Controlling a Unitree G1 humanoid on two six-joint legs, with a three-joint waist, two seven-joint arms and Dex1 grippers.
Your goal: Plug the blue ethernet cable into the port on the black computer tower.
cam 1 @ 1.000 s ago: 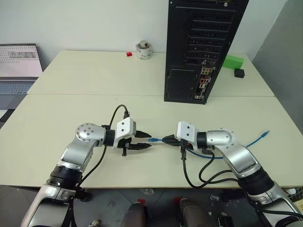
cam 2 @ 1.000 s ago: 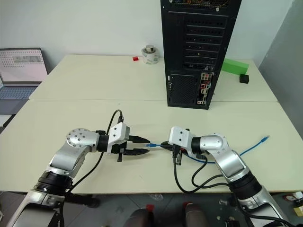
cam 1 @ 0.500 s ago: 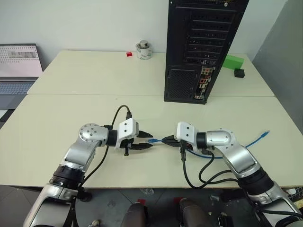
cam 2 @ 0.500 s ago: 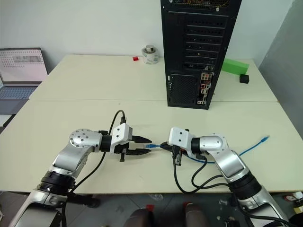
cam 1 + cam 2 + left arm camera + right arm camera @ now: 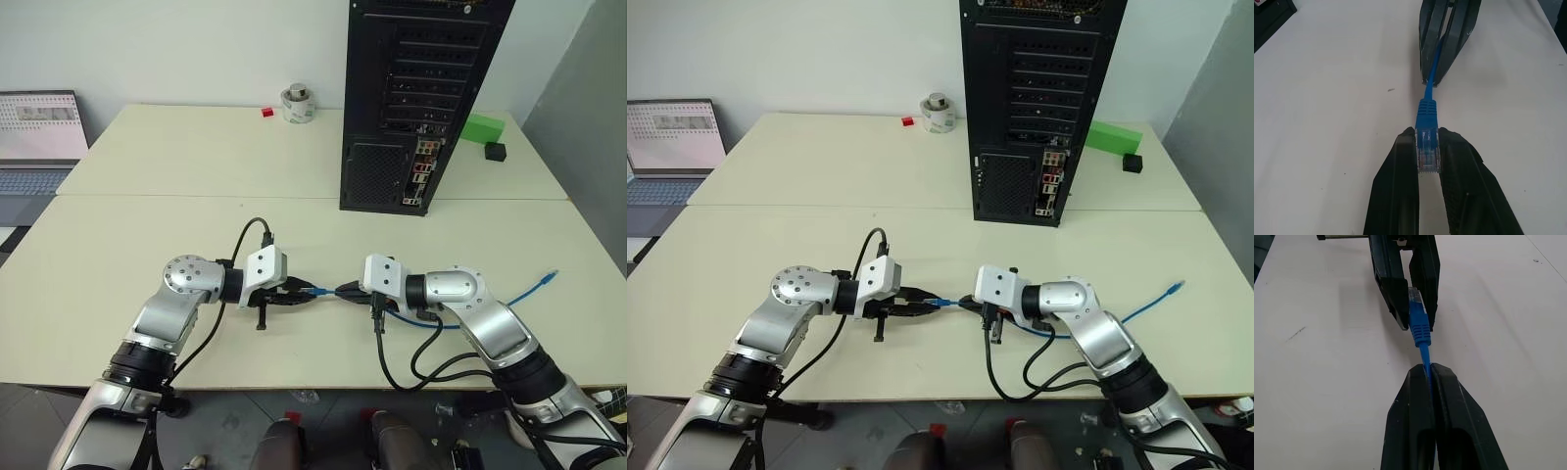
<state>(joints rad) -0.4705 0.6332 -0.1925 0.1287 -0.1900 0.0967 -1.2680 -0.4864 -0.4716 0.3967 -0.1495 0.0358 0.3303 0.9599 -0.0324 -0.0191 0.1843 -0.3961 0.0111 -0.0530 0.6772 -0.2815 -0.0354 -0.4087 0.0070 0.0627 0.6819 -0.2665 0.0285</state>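
Altogether, head views: one blue ethernet cable (image 5: pixel 509 297), one black computer tower (image 5: pixel 421 98), two grippers, one pale matte surface (image 5: pixel 196 176) made of two tabletops butted along a seam. The tower stands upright at the far side, its back showing perforated slot covers, a mesh vent and a narrow strip of coloured connectors. Also counted: one laptop (image 5: pixel 39 137) at the far left, one tape roll (image 5: pixel 298 102), one small red block (image 5: pixel 266 112), one green block (image 5: pixel 481 127) with one small black box (image 5: pixel 495 151) beside it. The left gripper (image 5: pixel 302 291) and right gripper (image 5: pixel 345 291) point at each other near the front edge, with a short run of cable between them. The rest of the thin cord trails behind the right arm to its free end (image 5: pixel 551 277), lying on the surface at the right.

Left wrist view: the left gripper's two black, tapered fingers (image 5: pixel 1400 181) are pressed onto the clear plastic plug (image 5: pixel 1427 149), one finger on each side. The ribbed blue boot juts just past the tips.

Right wrist view: the right gripper's fingers (image 5: pixel 1415 411) are pressed together, pinching the thin cord just behind the boot.
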